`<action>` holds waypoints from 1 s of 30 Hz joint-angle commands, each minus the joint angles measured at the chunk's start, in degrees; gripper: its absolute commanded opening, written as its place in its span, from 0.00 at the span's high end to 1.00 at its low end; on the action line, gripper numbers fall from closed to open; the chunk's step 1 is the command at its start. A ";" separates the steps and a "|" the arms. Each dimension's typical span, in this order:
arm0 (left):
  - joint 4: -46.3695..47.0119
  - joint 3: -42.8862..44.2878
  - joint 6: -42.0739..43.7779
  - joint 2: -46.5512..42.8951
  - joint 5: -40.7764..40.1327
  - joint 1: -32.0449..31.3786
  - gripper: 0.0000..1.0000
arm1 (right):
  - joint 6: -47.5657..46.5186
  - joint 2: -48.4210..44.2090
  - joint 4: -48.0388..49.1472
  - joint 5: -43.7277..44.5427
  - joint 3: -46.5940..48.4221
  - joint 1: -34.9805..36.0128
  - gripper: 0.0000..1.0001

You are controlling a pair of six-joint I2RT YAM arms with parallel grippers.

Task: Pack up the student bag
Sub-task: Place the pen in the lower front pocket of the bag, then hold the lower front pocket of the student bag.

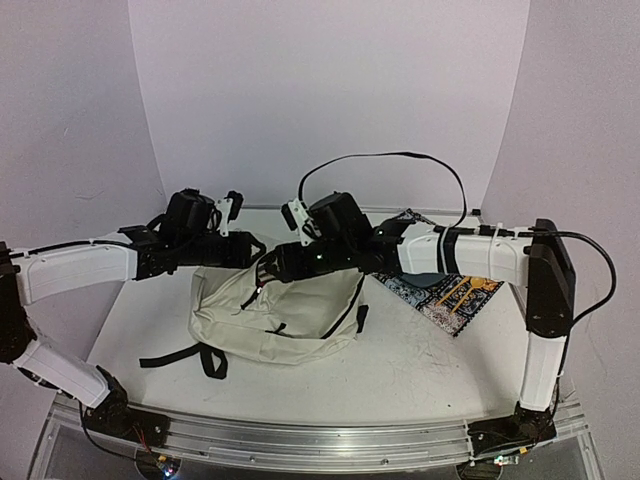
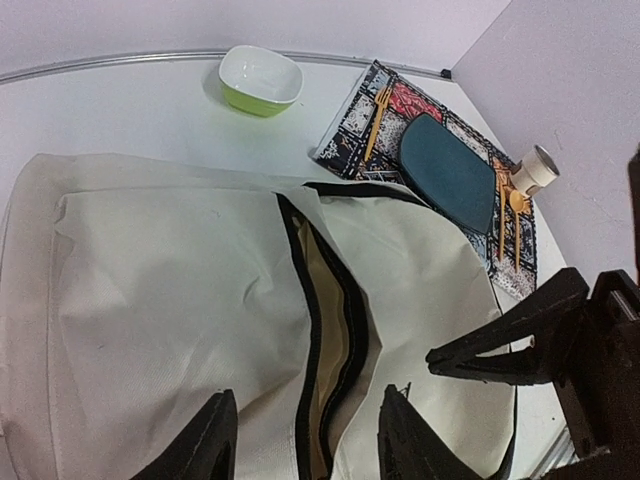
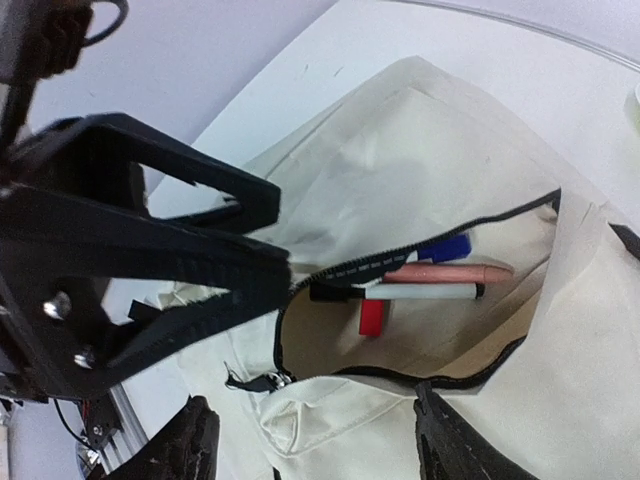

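— Cream cloth is all that lies under the fingers of the left gripper (image 2: 307,400). Its jaws are spread and pinch nothing, and the black-edged mouth of the bag (image 2: 150,280) runs straight up from the gap between them.

— And the right gripper (image 3: 312,400)?

— Spread too, and empty. Just ahead of its jaws a pocket (image 3: 430,340) gapes. Pens (image 3: 425,291) lie across it inside the zip: a white one, a pinkish one, a blue end, a red cap.

— Why are both poised over one spot?

— My guess is that it's the same opening. The two face each other across it, one on either side of the zip, so either could pull an edge back or draw it shut. Neither has hold of the cloth that I can see. The left one's lower finger comes very close to the zip's end, but I cannot tell whether it touches.

— What might go in next?

— Beyond the left jaws, past the bag's far edge, a green bowl (image 2: 260,80) sits on the white table (image 2: 120,100). Off to their right lies a patterned mat (image 2: 405,100) carrying a dark blue case (image 2: 447,170) and yellow cutlery (image 2: 378,118). All of it is well apart from either jaw, so I'd call the packing partway at best.
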 commanded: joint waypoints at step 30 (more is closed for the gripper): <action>-12.08 -6.03 6.77 0.64 13.82 -0.21 0.68 | -7.18 9.04 3.49 11.73 -0.85 8.24 0.37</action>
